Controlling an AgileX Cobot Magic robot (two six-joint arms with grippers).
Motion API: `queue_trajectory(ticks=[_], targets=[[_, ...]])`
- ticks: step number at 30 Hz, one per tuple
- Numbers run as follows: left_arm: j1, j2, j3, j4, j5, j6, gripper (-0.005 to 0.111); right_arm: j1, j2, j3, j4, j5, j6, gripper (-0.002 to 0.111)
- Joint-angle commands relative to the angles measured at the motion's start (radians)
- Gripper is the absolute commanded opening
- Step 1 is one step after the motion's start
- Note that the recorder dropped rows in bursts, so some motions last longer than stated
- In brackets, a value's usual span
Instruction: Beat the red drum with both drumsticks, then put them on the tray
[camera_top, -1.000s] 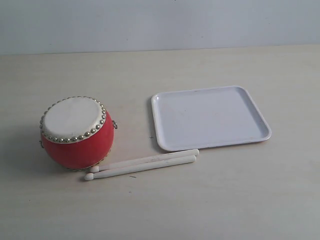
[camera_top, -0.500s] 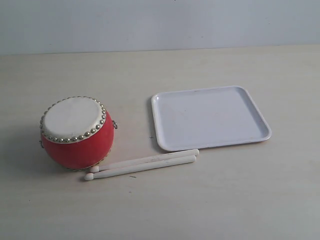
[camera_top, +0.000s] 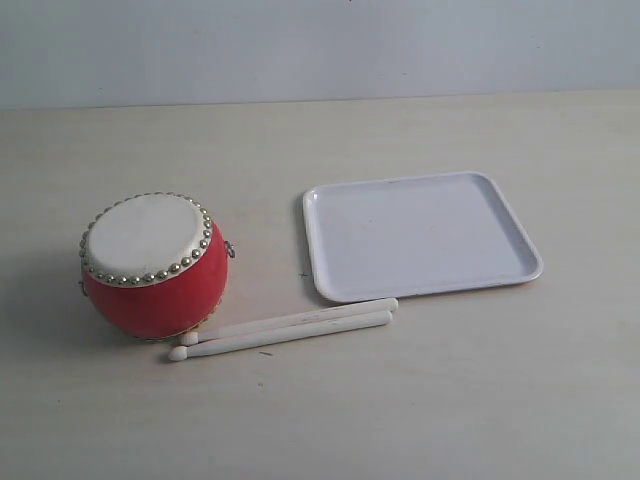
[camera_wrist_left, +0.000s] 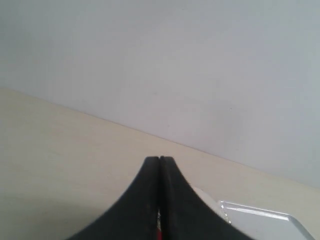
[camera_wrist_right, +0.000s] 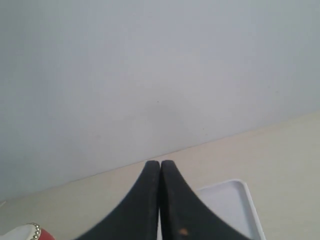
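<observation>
The red drum (camera_top: 153, 266) stands on the table at the left, its off-white skin up. Two pale drumsticks (camera_top: 285, 329) lie side by side just in front of the drum and the tray, tips toward the drum. The white tray (camera_top: 330, 270) lies empty to the right. Neither arm shows in the exterior view. My left gripper (camera_wrist_left: 159, 159) is shut with nothing between its black fingers; a corner of the tray (camera_wrist_left: 260, 222) shows past it. My right gripper (camera_wrist_right: 160, 162) is shut and empty too, with the tray (camera_wrist_right: 245, 202) and an edge of the drum (camera_wrist_right: 35, 233) beyond.
The pale tabletop (camera_top: 420, 400) runs back to a plain light wall (camera_top: 320, 50). Nothing else lies on it.
</observation>
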Motion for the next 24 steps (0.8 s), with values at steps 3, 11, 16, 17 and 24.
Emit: queue_trajectory(ticks=[3,11,16,17,24], targets=[[0.001,-0.006,0.001,-0.006,0.027,0.006,0.0,-0.006,-0.007,0.005,-0.004,-0.068,-0.001,0.0],[0.001,-0.006,0.001,-0.006,0.053,0.033,0.0,-0.006,-0.007,-0.01,-0.014,-0.038,-0.028,0.0],[0.001,-0.006,0.001,-0.007,0.056,0.033,0.0,0.001,-0.007,-0.084,-0.01,-0.017,-0.026,0.0],[-0.001,-0.006,0.001,-0.012,0.06,0.033,0.0,0.002,0.006,-0.095,-0.01,-0.017,-0.026,0.0],[-0.046,-0.006,-0.017,-0.017,0.079,0.033,0.0,0.002,0.164,-0.148,-0.01,-0.017,-0.028,0.0]])
